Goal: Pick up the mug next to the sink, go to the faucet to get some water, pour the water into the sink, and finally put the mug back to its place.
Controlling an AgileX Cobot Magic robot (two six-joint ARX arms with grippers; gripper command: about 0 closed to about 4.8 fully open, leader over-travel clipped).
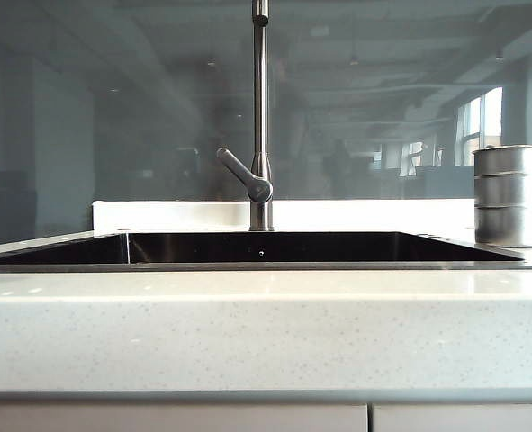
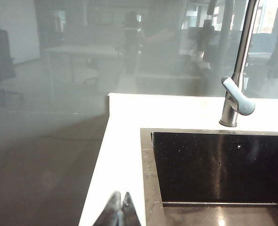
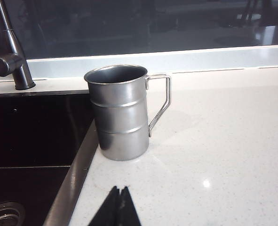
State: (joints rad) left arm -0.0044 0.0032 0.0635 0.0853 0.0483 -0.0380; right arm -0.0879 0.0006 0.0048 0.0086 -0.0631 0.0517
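Mug [image 1: 509, 196] stands untouched at the sink's [image 1: 247, 265] three o'clock.
Left gripper [image 2: 118, 207] and right gripper [image 3: 118, 203] closed, empty; the right faces the mug, likeliest to grasp.

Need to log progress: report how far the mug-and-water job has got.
Done: cannot tell; the mug stands upright on the counter beside the sink.
In hand: nothing. Left gripper and right gripper both have jaws shut, empty.
Left: possibly everything, filling at the faucet included.

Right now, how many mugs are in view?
1. The steel mug stands upright on the counter at the right edge of the sink, with the shut right claw just short of it. No other mug shows in any view.
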